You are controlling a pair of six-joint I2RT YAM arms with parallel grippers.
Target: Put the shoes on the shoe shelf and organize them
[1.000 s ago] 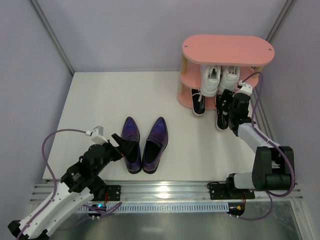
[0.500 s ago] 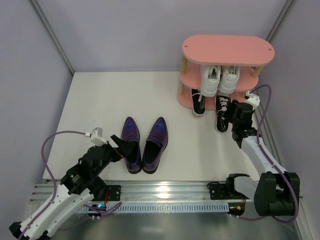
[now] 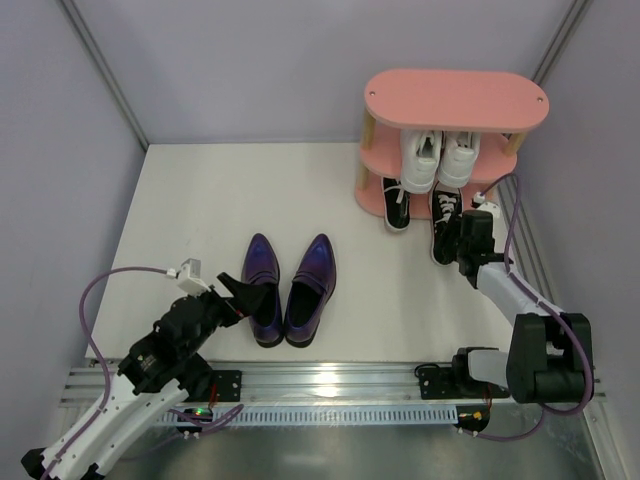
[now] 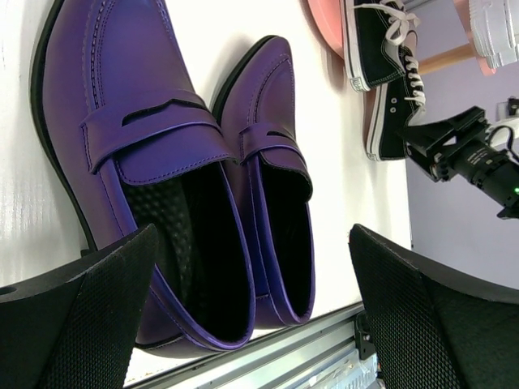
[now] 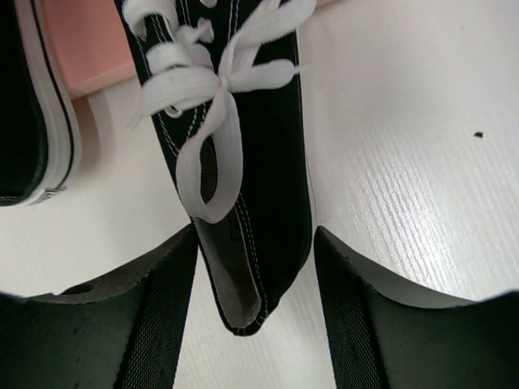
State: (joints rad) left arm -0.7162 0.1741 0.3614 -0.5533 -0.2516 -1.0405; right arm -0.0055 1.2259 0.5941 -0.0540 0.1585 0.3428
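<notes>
The pink shoe shelf (image 3: 455, 100) stands at the back right, with the white sneakers (image 3: 438, 160) on its middle tier. One black sneaker (image 3: 397, 205) sits on the bottom board. The other black sneaker (image 3: 442, 225) lies half out on the table. In the right wrist view my right gripper (image 5: 255, 235) is closing around the heel of this sneaker (image 5: 268, 162), a finger on each side. The purple loafers (image 3: 288, 288) stand side by side on the table. My left gripper (image 4: 251, 316) is open, its fingers (image 4: 73, 316) wide above the table by the left loafer's heel (image 4: 186, 243).
A metal rail (image 3: 330, 380) runs along the table's near edge, close to the loafers' heels. Grey walls close in the back and both sides. The right arm (image 4: 470, 154) shows in the left wrist view beside the black sneakers (image 4: 381, 81).
My right gripper drew back from the shelf, then came down and in around the outer black sneaker's heel. My left arm shifted slightly; the loafers have not moved.
</notes>
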